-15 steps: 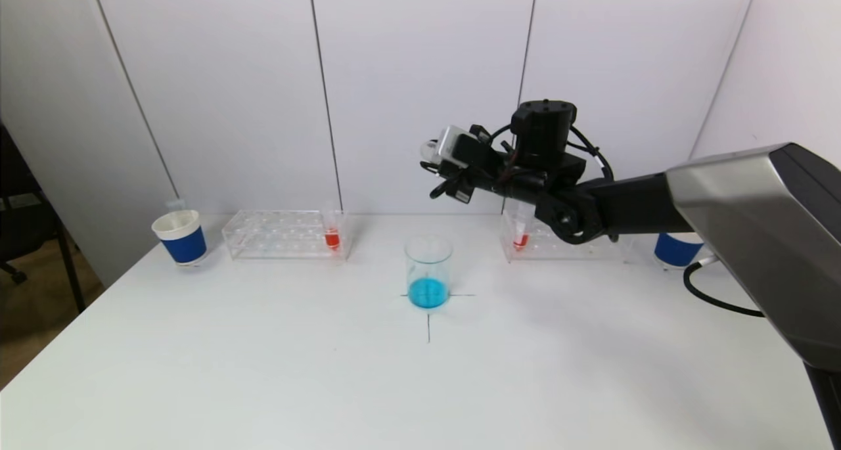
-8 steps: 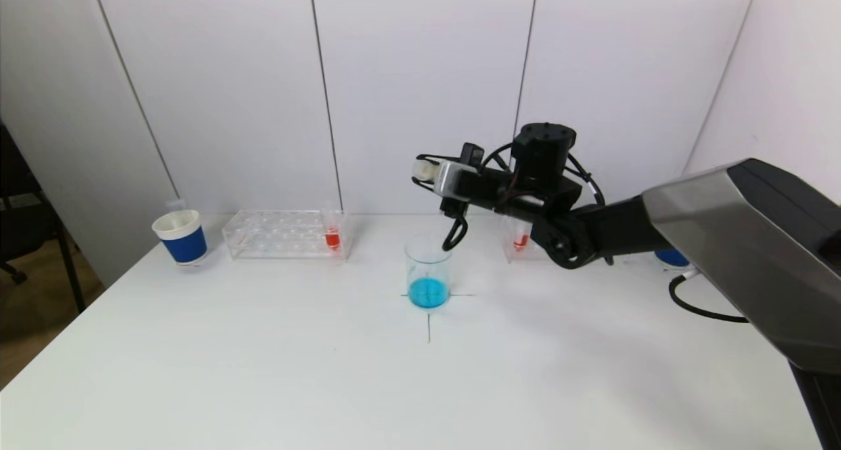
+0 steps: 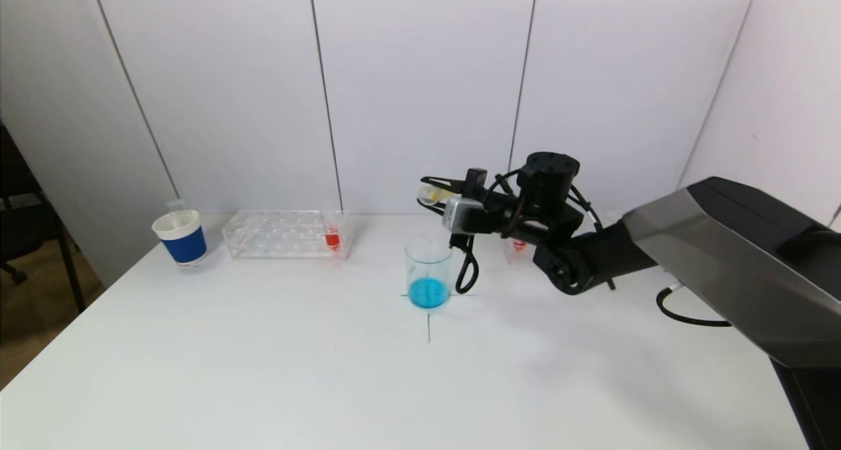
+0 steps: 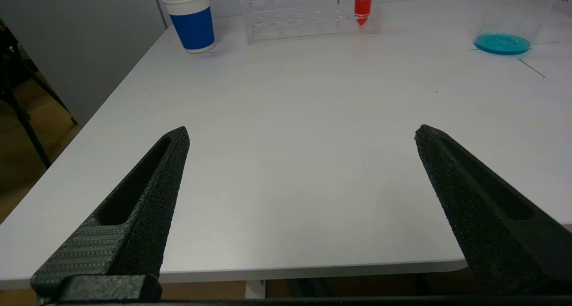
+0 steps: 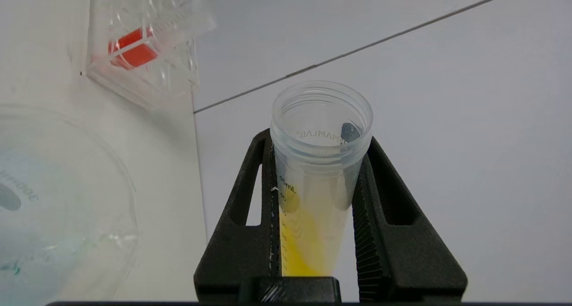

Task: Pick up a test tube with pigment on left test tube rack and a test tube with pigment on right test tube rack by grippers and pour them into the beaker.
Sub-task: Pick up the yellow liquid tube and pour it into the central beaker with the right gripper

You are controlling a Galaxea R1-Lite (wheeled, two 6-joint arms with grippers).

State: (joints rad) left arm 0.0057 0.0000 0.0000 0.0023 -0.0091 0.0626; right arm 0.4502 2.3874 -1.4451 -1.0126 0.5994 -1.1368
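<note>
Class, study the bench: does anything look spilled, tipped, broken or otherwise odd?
Nothing is spilled or broken. The one tilted item is the yellow test tube, lying nearly level in the right claw above the beaker of blue liquid, as for pouring. Both racks' red tubes stand upright. The left claw is open, holding nothing.

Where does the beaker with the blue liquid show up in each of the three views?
Head view: the beaker stands mid-table, just below the right gripper and its yellow tube.
Left wrist view: the beaker is far across the table, toward the upper right corner.
Right wrist view: only its rim and wall show, at the lower left edge.
Shared landmark: the red test tube in the left rack.
</note>
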